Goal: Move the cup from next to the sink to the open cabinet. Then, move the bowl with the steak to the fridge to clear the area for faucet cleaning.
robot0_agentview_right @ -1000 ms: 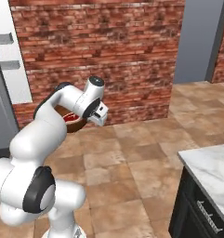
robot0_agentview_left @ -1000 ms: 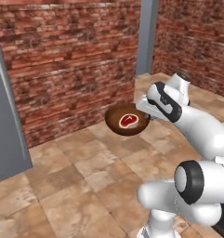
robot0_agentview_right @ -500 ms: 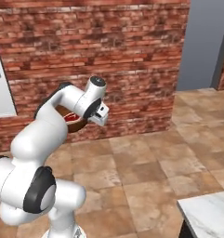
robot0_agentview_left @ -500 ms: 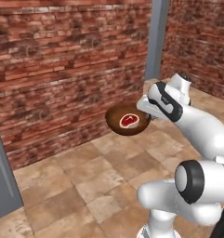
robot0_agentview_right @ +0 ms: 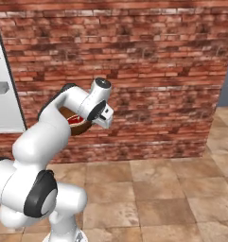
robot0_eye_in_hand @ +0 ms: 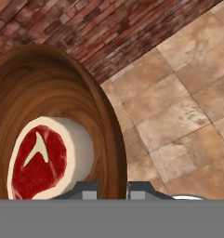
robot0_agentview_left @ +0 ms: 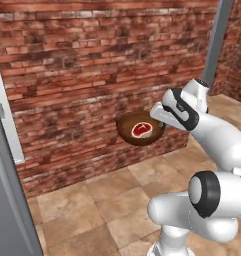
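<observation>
Wooden, round bowl (robot0_agentview_left: 140,129) cradling flat red steak (robot0_agentview_left: 141,129), being gripped at its rim by clenched gripper (robot0_agentview_left: 158,119) before rough brick wall (robot0_agentview_left: 92,60).

A red brick wall (robot0_agentview_left: 92,60) rises behind a tan tiled floor (robot0_agentview_right: 172,198).

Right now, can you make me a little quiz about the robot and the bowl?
1. True or false: the steak lies in the bowl.
2. What is the claw doing? A) hanging open B) shut on the bowl's rim C) holding a cup
3. What stands behind the bowl: a brick wall or a window?

Key: 1 true; 2 B; 3 the brick wall.
</observation>
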You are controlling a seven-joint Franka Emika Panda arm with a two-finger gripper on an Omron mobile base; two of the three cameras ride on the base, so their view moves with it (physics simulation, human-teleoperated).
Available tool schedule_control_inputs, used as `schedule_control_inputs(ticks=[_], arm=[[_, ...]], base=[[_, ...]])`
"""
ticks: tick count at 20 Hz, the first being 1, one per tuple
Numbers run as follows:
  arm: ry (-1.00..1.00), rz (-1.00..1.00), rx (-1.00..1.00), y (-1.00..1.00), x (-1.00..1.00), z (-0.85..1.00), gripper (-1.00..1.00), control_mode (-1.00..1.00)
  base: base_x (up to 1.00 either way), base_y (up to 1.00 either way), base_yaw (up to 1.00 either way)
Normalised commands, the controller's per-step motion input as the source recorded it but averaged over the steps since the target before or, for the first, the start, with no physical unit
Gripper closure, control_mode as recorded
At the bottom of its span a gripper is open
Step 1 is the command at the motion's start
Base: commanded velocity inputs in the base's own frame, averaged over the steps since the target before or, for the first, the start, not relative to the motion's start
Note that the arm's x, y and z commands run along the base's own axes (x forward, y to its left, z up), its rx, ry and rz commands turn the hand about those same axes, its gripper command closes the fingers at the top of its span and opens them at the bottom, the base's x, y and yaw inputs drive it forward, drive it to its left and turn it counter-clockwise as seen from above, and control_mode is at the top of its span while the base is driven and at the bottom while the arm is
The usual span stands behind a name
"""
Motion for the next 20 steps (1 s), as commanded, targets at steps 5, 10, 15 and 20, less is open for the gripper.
schedule_control_inputs(ticks=[5, 10, 15, 20], arm=[[0.0, 0.0, 0.0, 0.0, 0.0, 0.0, 1.0, 1.0], [0.0, 0.0, 0.0, 0.0, 0.0, 0.0, 1.0, 1.0], [0.0, 0.0, 0.0, 0.0, 0.0, 0.0, 1.0, 1.0], [0.0, 0.0, 0.0, 0.0, 0.0, 0.0, 1.0, 1.0]], base=[[0.87, 0.0, 0.47], [0.47, 0.0, 0.74], [0.53, -0.05, 0.72], [0.68, -0.37, 0.58]])
